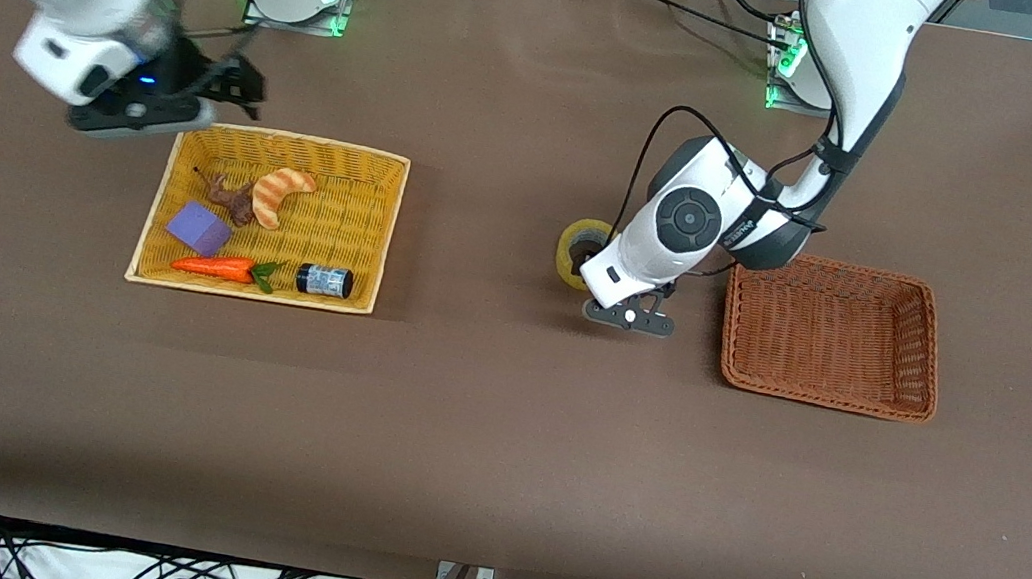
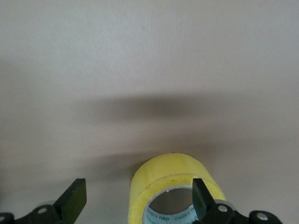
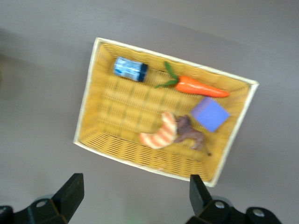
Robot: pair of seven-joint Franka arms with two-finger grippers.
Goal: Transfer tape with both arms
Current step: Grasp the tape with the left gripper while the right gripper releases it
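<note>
1. I see the yellow basket [image 1: 269,216] on the brown worktop [image 1: 494,448] toward the right arm's end, closer to the edge where the arm bases stand than to the front camera's edge.
2. Inside it I count five things: a striped croissant toy [image 1: 280,194], a small brown figure [image 1: 233,200] touching the croissant, a purple block [image 1: 198,228], an orange carrot [image 1: 216,267] with green leaves, and a small dark jar with a blue label [image 1: 324,280] lying on its side.
3. The carrot and the jar lie along the basket wall nearest the front camera; the croissant sits nearer the wall toward the bases.
4. The brown basket [image 1: 833,334] stands toward the left arm's end of the worktop, and I see nothing in it.
5. The tape [image 1: 581,252] lies flat on the bare worktop between the two baskets, near the brown one and outside both.
6. The left pincer [image 2: 138,198] is low at the tape with its fingers spread apart; in the left wrist view one finger [image 2: 202,198] is in front of the roll's hole, the other stands clear beside the roll.
7. The right pincer [image 3: 135,196] hangs over the worktop just outside the yellow basket's corner nearest the right arm's base, fingers spread wide, gripping nothing.
</note>
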